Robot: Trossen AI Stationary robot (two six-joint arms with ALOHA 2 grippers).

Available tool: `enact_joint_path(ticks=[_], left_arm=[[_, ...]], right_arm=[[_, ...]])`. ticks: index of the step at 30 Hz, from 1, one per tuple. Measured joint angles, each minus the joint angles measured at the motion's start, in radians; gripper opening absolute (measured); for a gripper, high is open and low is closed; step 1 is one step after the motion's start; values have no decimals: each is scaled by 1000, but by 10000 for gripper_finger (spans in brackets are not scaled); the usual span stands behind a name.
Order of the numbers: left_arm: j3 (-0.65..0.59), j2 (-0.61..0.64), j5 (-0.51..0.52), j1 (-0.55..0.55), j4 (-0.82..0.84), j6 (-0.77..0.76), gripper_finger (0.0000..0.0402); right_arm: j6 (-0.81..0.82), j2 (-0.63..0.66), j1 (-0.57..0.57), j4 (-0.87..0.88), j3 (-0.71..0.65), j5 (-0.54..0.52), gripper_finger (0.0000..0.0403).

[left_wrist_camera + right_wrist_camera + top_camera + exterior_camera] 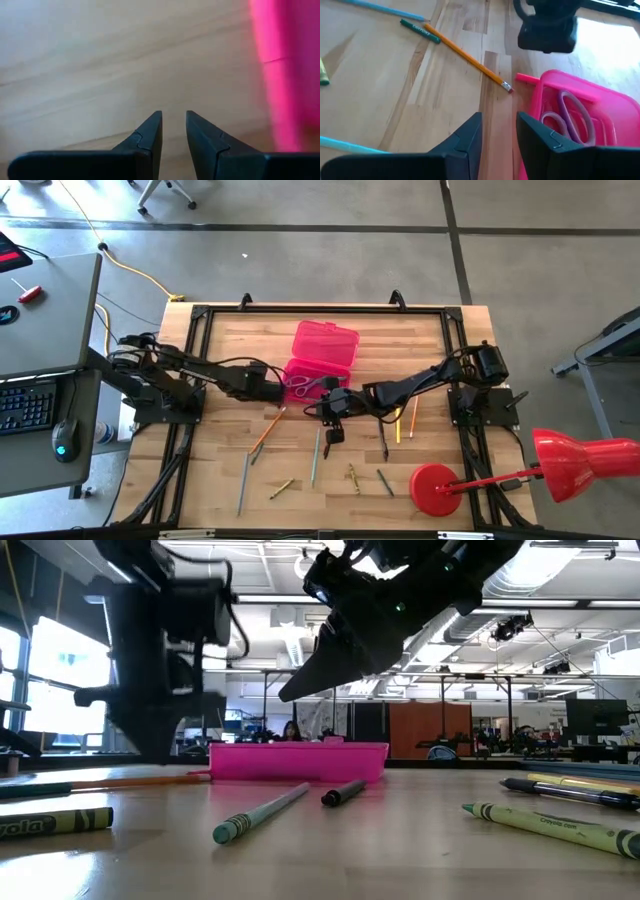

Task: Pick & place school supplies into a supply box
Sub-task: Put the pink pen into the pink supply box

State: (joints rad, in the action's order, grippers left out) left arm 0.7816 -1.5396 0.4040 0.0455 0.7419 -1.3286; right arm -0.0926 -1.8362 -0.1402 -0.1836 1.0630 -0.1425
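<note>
Start at your left: the left gripper (272, 391) sits low over the wooden table (220, 350), just beside the left side of the pink box (322, 355). Its fingers (150, 137) stand slightly apart with bare wood between them — nothing is in its grasp. An orange pencil (268, 430) lies just in front of it, and a grey pencil (242, 483) lies nearer the front edge.

The box lies open, its lid (327, 341) folded back, and purple-handled scissors (572, 117) rest inside the tray.

Moving right, your right gripper (335, 408) hangs just off the box's front corner, raised off the table. Its fingers (465, 137) are a narrow gap apart and hold nothing. A teal pencil (315, 457) lies below it, with a dark pen (382, 440) and a yellow pencil (398, 425) further right — then the red lamp (440, 488) at the corner.
</note>
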Motion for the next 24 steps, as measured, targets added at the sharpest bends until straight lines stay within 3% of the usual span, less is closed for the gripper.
enact_joint_path(ticks=[14,24], left_arm=[[26,-2,122,161,-213,-11,117],[26,-121,82,158,-224,-9,117]], right_arm=[[13,0,0,0,0,0,99],[32,0,0,1,0,29,99]])
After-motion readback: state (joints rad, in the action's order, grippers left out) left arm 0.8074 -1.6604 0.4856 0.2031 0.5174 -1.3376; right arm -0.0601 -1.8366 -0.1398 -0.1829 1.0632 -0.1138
